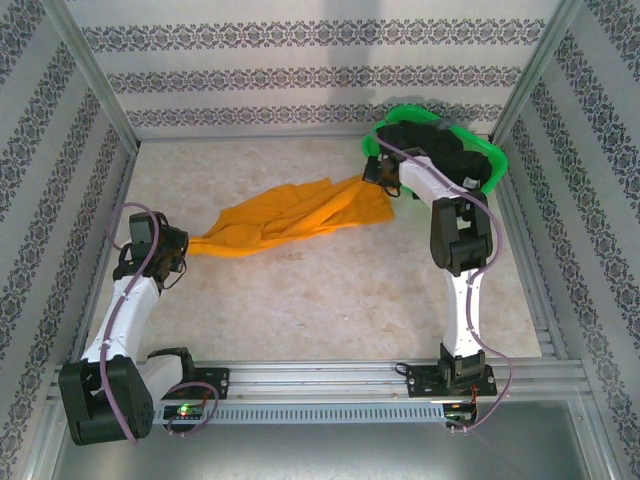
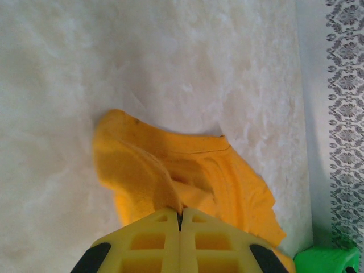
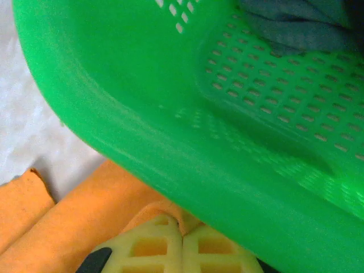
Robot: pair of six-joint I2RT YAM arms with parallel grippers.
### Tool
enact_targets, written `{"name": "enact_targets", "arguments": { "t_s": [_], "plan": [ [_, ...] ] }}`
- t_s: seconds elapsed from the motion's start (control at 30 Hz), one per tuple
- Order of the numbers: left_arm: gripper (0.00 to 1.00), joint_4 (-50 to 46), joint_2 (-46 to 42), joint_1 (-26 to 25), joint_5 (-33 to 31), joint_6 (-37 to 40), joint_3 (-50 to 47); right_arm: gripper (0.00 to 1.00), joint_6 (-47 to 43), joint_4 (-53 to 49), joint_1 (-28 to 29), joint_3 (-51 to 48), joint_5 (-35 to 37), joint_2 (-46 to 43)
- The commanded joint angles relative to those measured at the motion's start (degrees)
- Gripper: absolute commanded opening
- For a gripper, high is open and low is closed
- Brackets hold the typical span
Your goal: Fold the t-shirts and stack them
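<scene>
Fingers of the left gripper [image 2: 180,219] are closed flat on one end of the orange t-shirt [image 2: 170,165]; fingers of the right gripper [image 3: 182,230] are closed on the opposite end. The shirt lies bunched and drawn out between both grippers across the middle of the table [image 1: 330,300], running from the left side toward the far right. Its right end sits just beside the green basket [image 3: 170,114], which stands in the far-right corner. Dark cloth [image 3: 296,25] lies inside the basket.
</scene>
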Motion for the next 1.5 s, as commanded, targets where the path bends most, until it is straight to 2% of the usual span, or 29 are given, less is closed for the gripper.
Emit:
{"name": "enact_targets", "arguments": {
  "t_s": [0.0,0.2,0.4,0.6,0.83,1.03,1.17,1.3,1.47],
  "plan": [
    [0.0,4.86,-0.3,-1.09,2.74,1.61,-0.06,0.0,2.67,2.6,-5.51,4.87,2.56,1.74],
    [0.0,9.52,2.51,-4.07,4.81,1.54,-0.87,0.0,2.46,0.99,-9.09,5.17,1.27,0.79],
    [0.0,8.66,3.21,-5.47,1.92,1.43,0.88,0.0,2.11,1.95,-7.12,1.58,-1.28,-4.75],
    [0.0,5.2,4.08,-4.46,-1.52,3.68,11.21,0.0,5.13,4.59,-3.46,-6.93,0.21,-20.75],
    [0.0,0.84,3.2,-2.23,-8.71,3.84,24.69,0.0,8.85,5.24,-2.73,-9.15,0.6,-36.63],
    [0.0,-4.53,-5.3,-2.09,-18.2,7.08,32.93,0.0,10.57,11.45,-1.76,-18.07,2.9,-53.29],
    [0.0,-9.52,-8.04,-2.0,-22.5,13.53,42.89,0.0,11.14,12.97,-1.7,-21.59,4.08,-62.78],
    [0.0,-12.65,-4.98,-1.95,-22.08,15.94,51.89,0.0,13.49,12.22,-2.53,-20.29,1.54,-64.02],
    [0.0,-14.35,4.4,-1.1,-13.85,13.66,55.93,0.0,17.93,13.51,-2.83,-17.03,-3.73,-55.53]
  ]
}}
